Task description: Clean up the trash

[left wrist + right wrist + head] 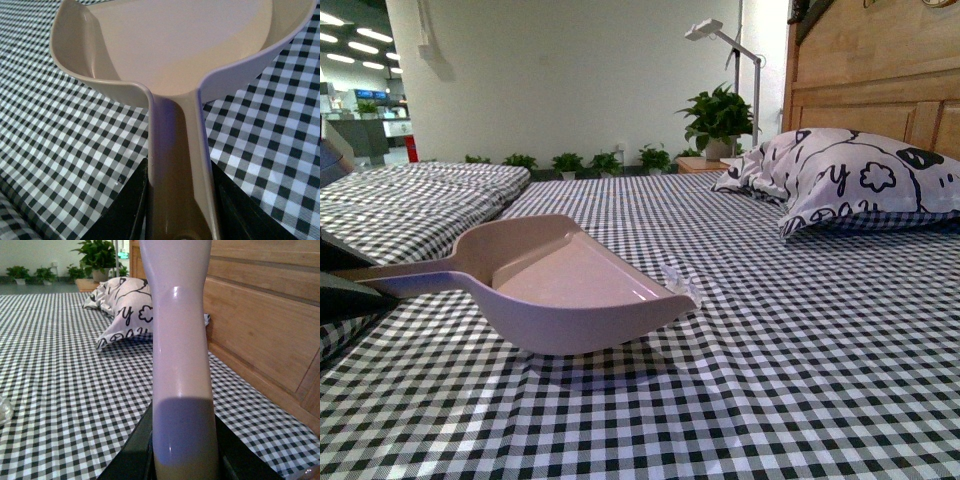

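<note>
The pinkish-beige dustpan (570,285) is held just above the checked bedspread, its mouth facing right. My left gripper (177,210) is shut on the dustpan's handle (175,165); its dark body shows at the left edge of the front view (345,285). The trash (682,281), a tiny crumpled whitish half-clear scrap, lies on the cloth just beyond the pan's front lip. It also shows at the edge of the right wrist view (4,410). My right gripper (182,460) is shut on the hand brush's pale handle (180,340), which stands upright. The bristles are out of view.
A black-and-white patterned pillow (850,175) lies at the back right against a wooden headboard (880,80). A folded checked quilt (410,200) lies at the left. Potted plants (715,120) and a lamp stand beyond the bed.
</note>
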